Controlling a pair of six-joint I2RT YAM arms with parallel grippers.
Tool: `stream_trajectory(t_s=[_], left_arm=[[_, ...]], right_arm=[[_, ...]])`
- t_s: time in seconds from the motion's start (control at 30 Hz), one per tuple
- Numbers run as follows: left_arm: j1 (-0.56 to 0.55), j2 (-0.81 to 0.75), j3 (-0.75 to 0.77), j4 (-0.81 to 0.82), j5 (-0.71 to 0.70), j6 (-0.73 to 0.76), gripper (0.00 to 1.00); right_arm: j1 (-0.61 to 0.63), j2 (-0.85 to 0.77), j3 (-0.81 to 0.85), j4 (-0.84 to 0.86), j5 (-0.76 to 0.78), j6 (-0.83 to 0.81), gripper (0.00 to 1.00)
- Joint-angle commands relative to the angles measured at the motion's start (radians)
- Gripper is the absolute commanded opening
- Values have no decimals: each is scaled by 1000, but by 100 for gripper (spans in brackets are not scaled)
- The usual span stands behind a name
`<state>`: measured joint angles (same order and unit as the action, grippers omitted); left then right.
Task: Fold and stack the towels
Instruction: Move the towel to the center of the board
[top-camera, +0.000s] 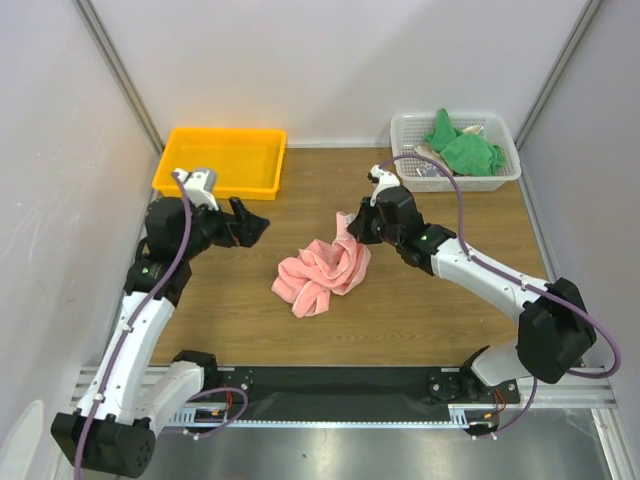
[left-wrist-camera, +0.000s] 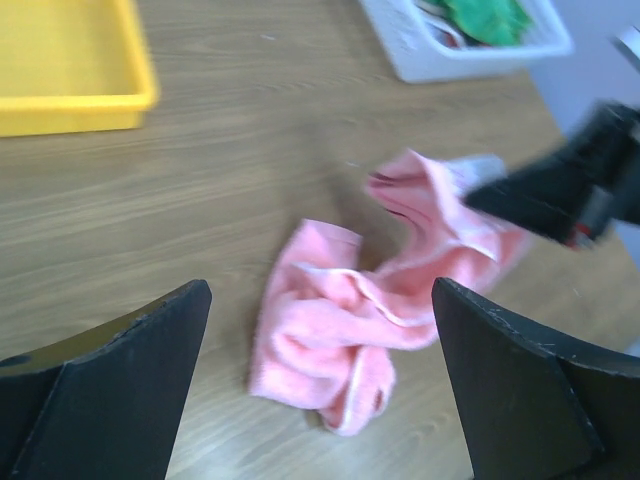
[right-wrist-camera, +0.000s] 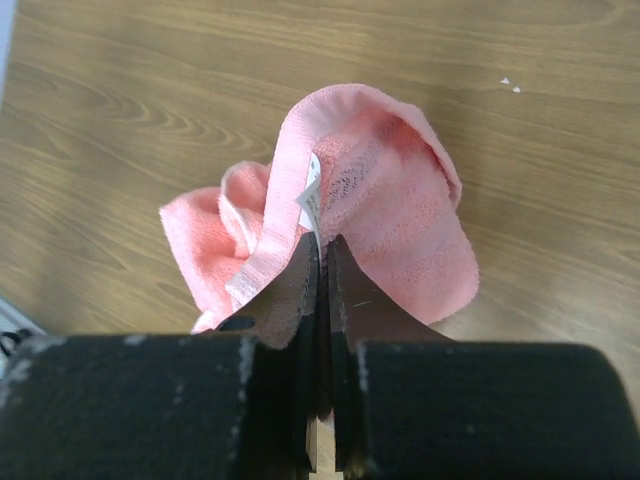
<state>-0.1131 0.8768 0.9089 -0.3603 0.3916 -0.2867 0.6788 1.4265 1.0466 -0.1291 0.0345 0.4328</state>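
Pink towel (top-camera: 322, 270) crumpled mid table (top-camera: 400, 310). Right gripper (right-wrist-camera: 322, 262) jaws clamped tight on towel's raised far edge. Left gripper (top-camera: 250, 222) just left of towel, jaws wide apart, holding nothing. Behind towel: yellow tray (top-camera: 215, 188) far-left, white basket (top-camera: 455, 180) holding green towel (top-camera: 465, 150) far-right

Bright, even overhead light; faint soft shadows on bench (top-camera: 420, 312). Top view sharp. Left wrist view motion-blurred, pink towel (left-wrist-camera: 330, 330) smeared. Right wrist view crisp; near jaws dark, underexposed.
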Motion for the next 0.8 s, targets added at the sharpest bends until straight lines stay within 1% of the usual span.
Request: stream_trajectory(t_s=[0.0, 0.03, 0.1, 0.13, 0.2, 0.23, 0.27, 0.3, 0.33, 0.37, 0.4, 0.43, 0.5, 0.63, 0.73, 0.77], left_arm=[[-95, 1, 1, 106, 89, 5, 100], [-164, 19, 7, 110, 66, -3, 100], [-235, 48, 21, 132, -20, -43, 99], [-297, 62, 19, 142, -55, -67, 99], [-353, 108, -7, 207, -159, -145, 97], [-402, 125, -21, 233, -196, -172, 96], [-425, 154, -47, 291, -221, -196, 95], [-448, 172, -54, 316, -262, -225, 92], [-498, 188, -57, 343, -298, -235, 91], [-526, 224, -45, 350, -334, -235, 91], [-551, 240, -33, 353, -427, -236, 87], [-591, 258, -21, 350, -462, -239, 86], [-620, 315, 18, 347, -528, -267, 83], [-634, 401, 39, 356, -556, -351, 77], [-642, 436, 36, 360, -574, -405, 77], [-643, 439, 30, 394, -576, -417, 77]], right_arm=[[-18, -5, 3, 152, -70, 83, 0], [-18, 0, 12, 160, -71, 83, 0], [-18, 12, 20, 166, -74, 81, 0], [-19, 14, 23, 167, -74, 84, 0], [-21, 9, 23, 171, -59, 89, 0], [-22, 5, 21, 172, -50, 95, 0], [-24, 0, 15, 174, -36, 96, 0], [-27, -12, 12, 175, -36, 96, 0], [-33, -18, 10, 174, -36, 98, 0], [-38, -26, 6, 174, -36, 96, 0], [-42, -37, 4, 177, -39, 92, 0], [-48, -44, 3, 177, -44, 84, 0], [-53, -57, -5, 180, -48, 80, 0], [-59, -93, -36, 209, -44, 80, 0], [-62, -101, -51, 226, -56, 87, 0], [-64, -103, -51, 229, -59, 90, 0]])
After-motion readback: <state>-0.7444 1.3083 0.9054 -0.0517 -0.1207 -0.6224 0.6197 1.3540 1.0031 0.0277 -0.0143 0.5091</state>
